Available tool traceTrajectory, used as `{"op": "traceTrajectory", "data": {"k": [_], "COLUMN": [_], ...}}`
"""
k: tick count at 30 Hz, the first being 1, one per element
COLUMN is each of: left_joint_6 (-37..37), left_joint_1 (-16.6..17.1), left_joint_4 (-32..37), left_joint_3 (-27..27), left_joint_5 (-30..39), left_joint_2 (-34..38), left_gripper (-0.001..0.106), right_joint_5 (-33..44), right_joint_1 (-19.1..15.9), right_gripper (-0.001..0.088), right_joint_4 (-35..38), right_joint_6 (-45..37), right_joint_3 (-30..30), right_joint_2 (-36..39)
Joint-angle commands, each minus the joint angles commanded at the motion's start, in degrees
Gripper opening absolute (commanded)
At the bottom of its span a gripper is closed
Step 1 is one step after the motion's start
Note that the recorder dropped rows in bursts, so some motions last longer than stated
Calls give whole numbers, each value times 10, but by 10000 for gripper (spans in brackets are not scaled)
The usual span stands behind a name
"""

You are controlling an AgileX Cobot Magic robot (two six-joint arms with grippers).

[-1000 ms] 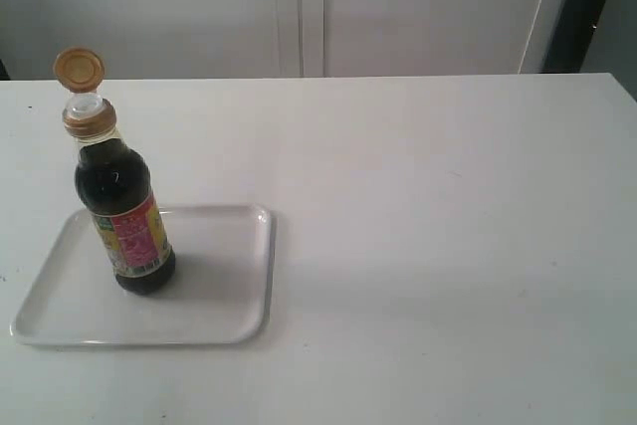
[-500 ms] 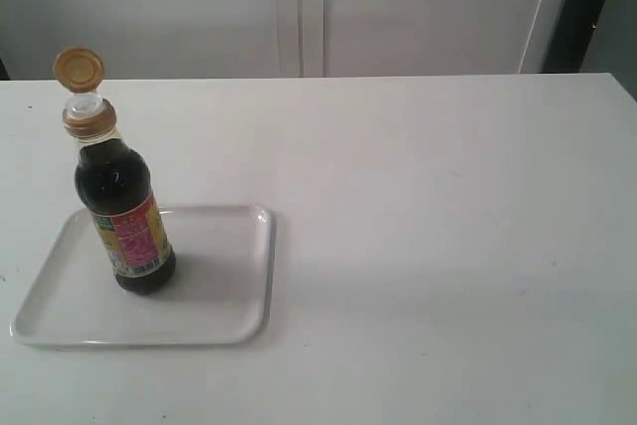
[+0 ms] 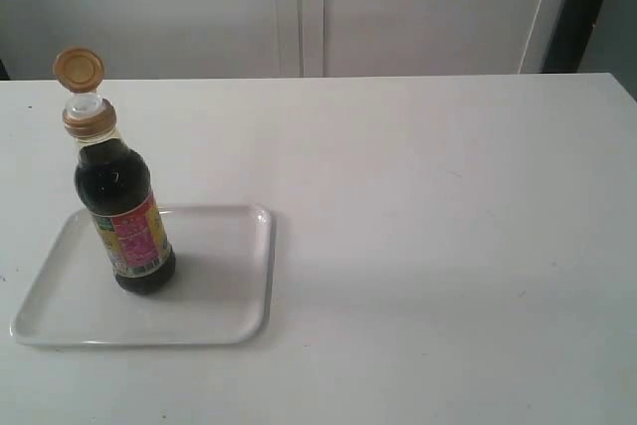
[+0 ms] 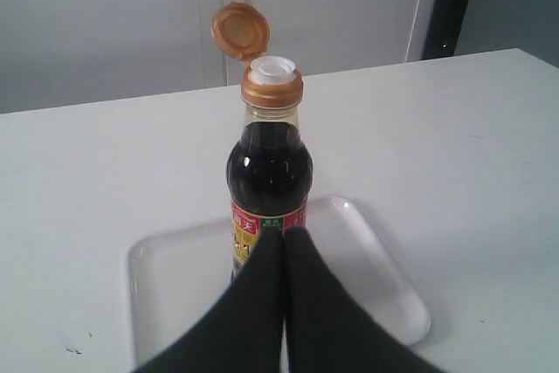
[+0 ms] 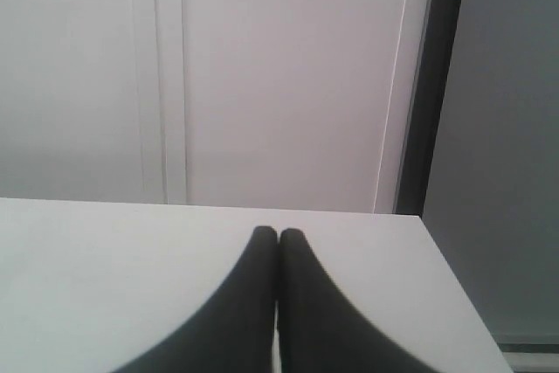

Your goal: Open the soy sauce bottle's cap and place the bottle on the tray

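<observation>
The soy sauce bottle [image 3: 121,216] stands upright on the white tray [image 3: 219,286] at the left of the table. Its copper-orange cap [image 3: 78,69] is flipped open above the collar, and the white spout [image 4: 272,68] shows. In the left wrist view the bottle [image 4: 269,168] rises on the tray [image 4: 376,277] beyond my left gripper [image 4: 283,233], which is shut with nothing held and stands apart from the bottle. My right gripper [image 5: 278,234] is shut and empty over bare table. Neither gripper appears in the exterior view.
The white table [image 3: 428,206] stretches to the right of the tray. A pale wall with panel seams [image 3: 299,7] runs behind the table's far edge, with a dark vertical post [image 3: 577,7] at the right.
</observation>
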Motion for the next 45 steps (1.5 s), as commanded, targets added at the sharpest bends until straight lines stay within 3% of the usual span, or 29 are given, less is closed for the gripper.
{"op": "traceTrajectory", "data": {"k": [9,15,21,30,45], "left_joint_6": [-10,-105,-105,-105,-105], "left_joint_1": [0,0,1,1,1], "left_joint_4": [26,113,115,118,119], "left_joint_3": [25,93,155,202,204], "left_joint_5": [-1,-10,-18,-25,-50], "left_joint_2": [-20,-53,-60,-60,-60], "left_gripper": [0,0,0,0,0], "right_joint_5": [0,0,0,0,0], "right_joint_1": [0,0,0,0,0], "right_gripper": [0,0,0,0,0], "right_joint_4": [0,0,0,0,0], "right_joint_6": [0,0,0,0,0], "right_joint_3": [0,0,0,0,0], "right_joint_2": [0,0,0,0,0]}}
